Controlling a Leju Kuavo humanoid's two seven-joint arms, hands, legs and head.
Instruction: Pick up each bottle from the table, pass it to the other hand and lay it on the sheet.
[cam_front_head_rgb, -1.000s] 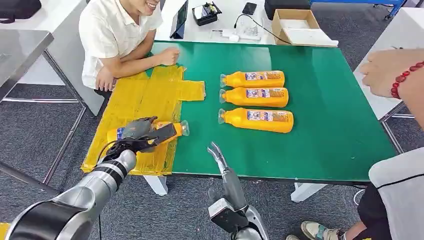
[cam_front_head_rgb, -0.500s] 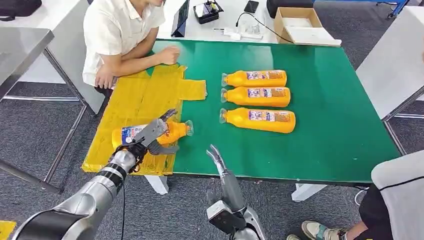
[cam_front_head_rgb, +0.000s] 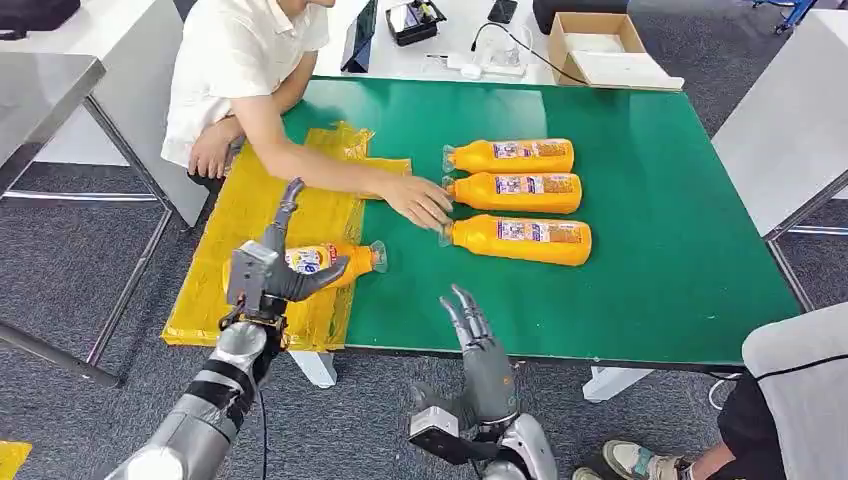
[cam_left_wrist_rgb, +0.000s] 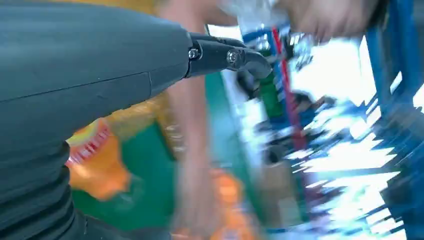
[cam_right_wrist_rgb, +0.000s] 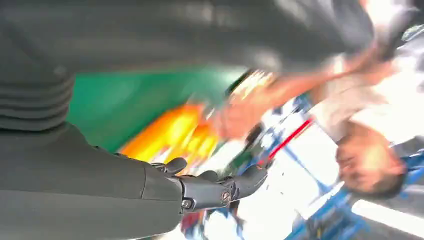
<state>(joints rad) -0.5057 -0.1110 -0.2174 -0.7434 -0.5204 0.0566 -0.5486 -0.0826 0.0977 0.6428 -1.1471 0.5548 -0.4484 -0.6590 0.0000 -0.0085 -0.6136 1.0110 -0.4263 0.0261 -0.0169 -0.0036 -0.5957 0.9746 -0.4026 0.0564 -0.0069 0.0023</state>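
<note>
One orange plastic bottle (cam_front_head_rgb: 335, 262) lay on the yellow sheet (cam_front_head_rgb: 290, 210); the left hand (cam_front_head_rgb: 270, 272) was spread, empty, above it. The right hand (cam_front_head_rgb: 476, 335) was open. A person's hand (cam_front_head_rgb: 420, 200) reached among three orange bottles (cam_front_head_rgb: 515, 195), so collision was judged possible.

Four orange bottles are seen lying on their sides, the three on the table with caps toward the sheet. One bottle (cam_front_head_rgb: 335, 258) is laid on the yellow sheet (cam_front_head_rgb: 262, 215) at its near edge. Three bottles (cam_front_head_rgb: 510, 156) (cam_front_head_rgb: 517, 192) (cam_front_head_rgb: 520, 239) are lined up in parallel on the green table (cam_front_head_rgb: 660, 250).
</note>
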